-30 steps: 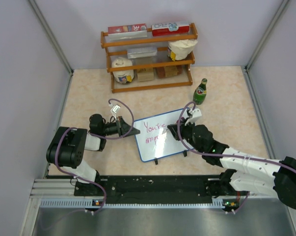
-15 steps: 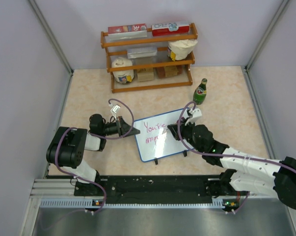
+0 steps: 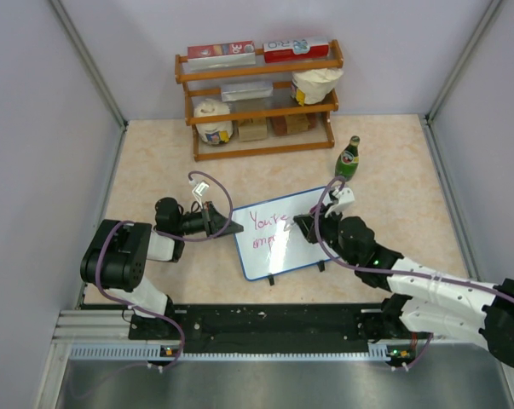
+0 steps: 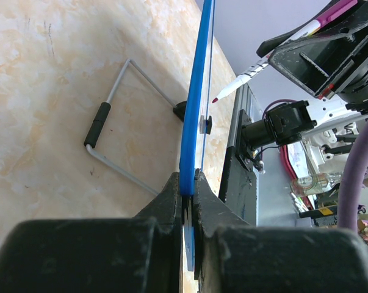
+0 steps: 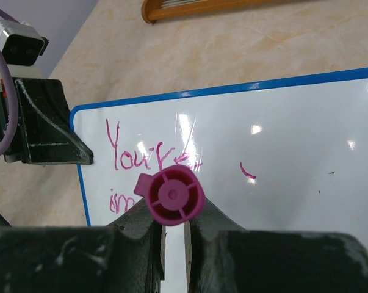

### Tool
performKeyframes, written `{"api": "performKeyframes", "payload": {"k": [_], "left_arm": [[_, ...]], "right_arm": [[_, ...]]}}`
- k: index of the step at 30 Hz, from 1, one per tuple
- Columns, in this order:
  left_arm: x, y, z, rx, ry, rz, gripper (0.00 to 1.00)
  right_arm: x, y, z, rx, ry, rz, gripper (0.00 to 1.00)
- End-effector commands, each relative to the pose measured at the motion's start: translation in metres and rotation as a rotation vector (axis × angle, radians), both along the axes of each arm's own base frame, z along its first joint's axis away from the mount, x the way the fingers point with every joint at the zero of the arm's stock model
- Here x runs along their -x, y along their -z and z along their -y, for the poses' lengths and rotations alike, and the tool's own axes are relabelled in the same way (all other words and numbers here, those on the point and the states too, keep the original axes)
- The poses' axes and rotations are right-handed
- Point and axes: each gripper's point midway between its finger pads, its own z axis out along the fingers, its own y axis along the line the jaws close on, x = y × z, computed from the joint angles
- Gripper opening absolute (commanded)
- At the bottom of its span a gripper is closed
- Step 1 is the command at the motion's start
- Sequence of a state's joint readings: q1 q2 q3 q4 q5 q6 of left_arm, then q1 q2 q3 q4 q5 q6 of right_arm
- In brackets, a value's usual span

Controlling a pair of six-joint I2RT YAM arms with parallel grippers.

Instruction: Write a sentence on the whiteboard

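Observation:
The whiteboard [image 3: 282, 256], white with a thin blue frame, stands tilted on the table between the arms. Pink writing on its upper left reads "You're" with "imp" below [image 5: 138, 155]. My left gripper [image 3: 227, 228] is shut on the board's left edge, its jaws pinching the blue frame [image 4: 193, 122]. My right gripper [image 3: 313, 225] is shut on a pink marker [image 5: 171, 195], seen from its cap end over the board [image 5: 293, 140]. The marker's tip [image 4: 215, 98] sits right at the board's face; I cannot tell whether it touches. A short pink stroke [image 5: 248, 172] lies to the right of "You're".
A wooden shelf rack [image 3: 258, 94] with boxes and jars stands at the back. A green bottle [image 3: 348, 159] is just behind the right gripper. The board's wire stand [image 4: 110, 122] rests on the table behind it. Grey walls close in left and right.
My right gripper with the marker has shifted slightly to the right along the board. The left gripper and the board have not moved.

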State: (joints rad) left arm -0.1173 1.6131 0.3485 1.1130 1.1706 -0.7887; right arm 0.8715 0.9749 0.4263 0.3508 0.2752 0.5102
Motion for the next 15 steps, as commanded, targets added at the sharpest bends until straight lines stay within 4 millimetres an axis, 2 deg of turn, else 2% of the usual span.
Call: {"api": "performKeyframes", "payload": {"k": [1, 15], "left_arm": [[-0.015, 0.003, -0.006, -0.019, -0.067, 0.076, 0.0], [-0.015, 0.002, -0.006, -0.019, -0.067, 0.078, 0.0]], "right_arm": [[-0.007, -0.029, 0.001, -0.049, 0.021, 0.051, 0.0], [-0.01, -0.006, 0.001, -0.017, 0.031, 0.009, 0.0]]}}
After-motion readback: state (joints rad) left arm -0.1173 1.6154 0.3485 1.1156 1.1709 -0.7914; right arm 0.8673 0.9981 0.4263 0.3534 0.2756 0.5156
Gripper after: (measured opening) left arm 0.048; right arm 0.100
